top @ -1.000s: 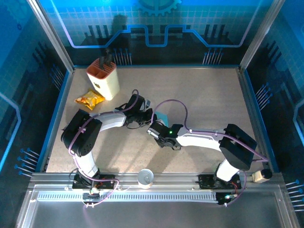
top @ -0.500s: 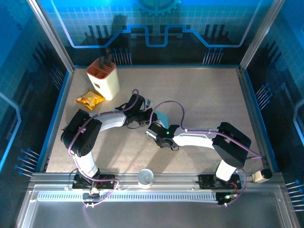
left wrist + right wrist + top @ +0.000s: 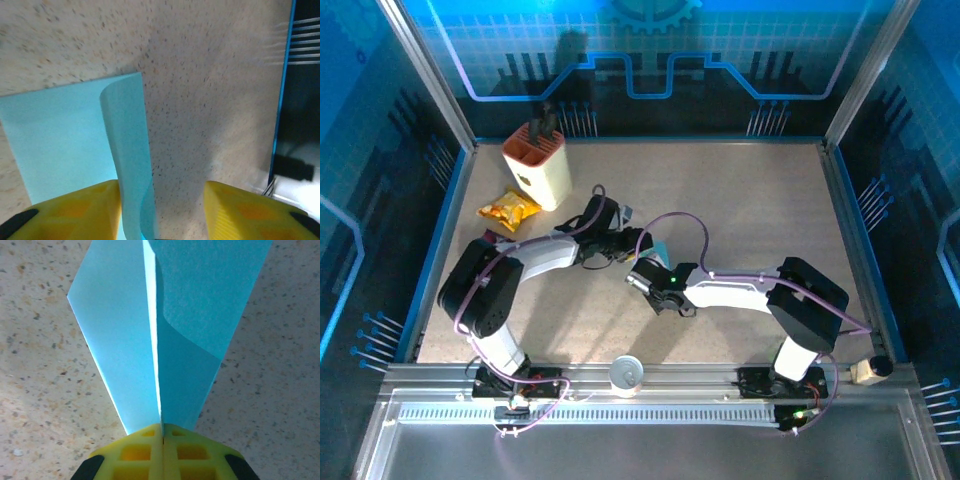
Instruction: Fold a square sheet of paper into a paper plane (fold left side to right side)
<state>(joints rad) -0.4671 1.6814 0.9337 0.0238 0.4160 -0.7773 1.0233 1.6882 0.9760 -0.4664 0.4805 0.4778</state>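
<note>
**A:** Paper, thin and light blue. How will it handle?

**B:** Almost weightless and floppy, I judge. It should crease easily and slide readily on the speckled table (image 3: 750, 200). On the left, the left gripper (image 3: 162, 215) has its yellow fingers (image 3: 75, 210) apart. A curled-over flap of the square sheet of paper (image 3: 60, 140) runs down into the gap beside one finger, unpinched.

**A:** Where does the sheet lie?

**B:** Near the table's middle, at about four o'clock from the cream knife block (image 3: 537, 165), between the two wrists. From above, little of it shows past the arms.

**A:** And the right side?

**B:** The right gripper (image 3: 162, 435) is clamped flat on the sheet's near point, at six o'clock in its wrist view. Two leaves fan away from the pinch toward twelve.

**A:** Where should one take hold?

**B:** At an edge or corner, I'd say, with a shallow bite. A hard tug could tear or wrinkle it. One pinch probably has to anchor the sheet while the other carries the flap across, or the whole thing will skate along the table.
</note>
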